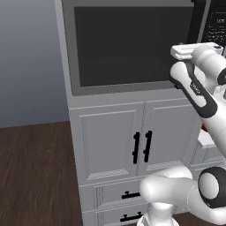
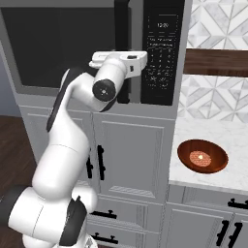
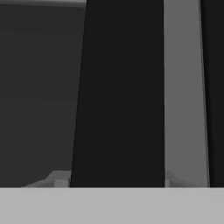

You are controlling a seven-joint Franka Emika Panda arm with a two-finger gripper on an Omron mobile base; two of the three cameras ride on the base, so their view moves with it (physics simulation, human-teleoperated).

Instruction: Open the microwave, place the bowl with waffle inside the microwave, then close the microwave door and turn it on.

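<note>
The step in hand is opening the microwave (image 2: 92, 48), whose microwave door (image 1: 117, 46) is shut. The claw (image 3: 117, 181) is at the door's black bar handle (image 3: 120, 92), a finger tip showing on either side of the bar; the fingers straddle it, but whether they already pinch it cannot be told. The next move seems to call for a firm grip and a pull outward, swinging the door on its far hinge. The bowl (image 2: 202, 156) with the waffle (image 2: 199, 157) sits on the white bench (image 2: 193, 131) at about 4 o'clock from the handle, well apart. Grey cabinet doors (image 1: 110, 141) stand below the microwave; nothing blocks the door's swing.
</note>
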